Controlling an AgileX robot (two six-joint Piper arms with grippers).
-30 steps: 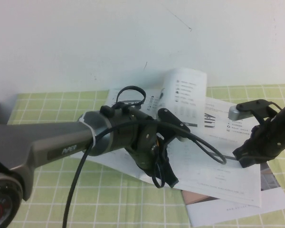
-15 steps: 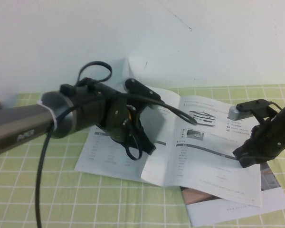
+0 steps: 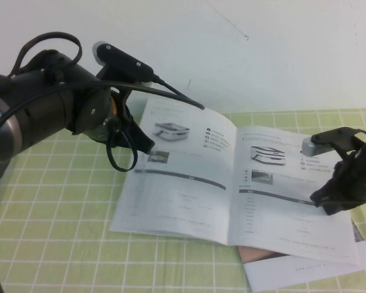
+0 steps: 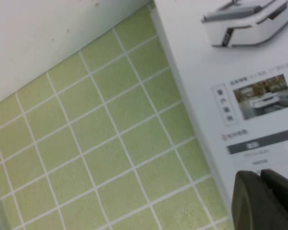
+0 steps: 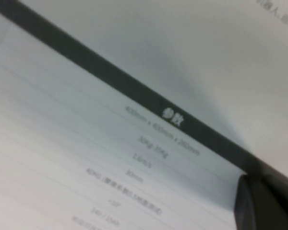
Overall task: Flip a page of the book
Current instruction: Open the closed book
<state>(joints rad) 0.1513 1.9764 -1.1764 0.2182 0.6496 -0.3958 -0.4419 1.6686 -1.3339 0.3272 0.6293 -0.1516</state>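
High view shows you the book lying open on the green checked counter, spine running away from you. Nearest, a loose sheet pokes from under its right corner. Your right pincer presses shut on the right-hand leaf. Farther back, the page lies flat on the left, your left pincer high above its outer edge, fingers together, holding nothing. Nothing blocks a retreat.

A plain white wall rises behind a table under green checked cloth.
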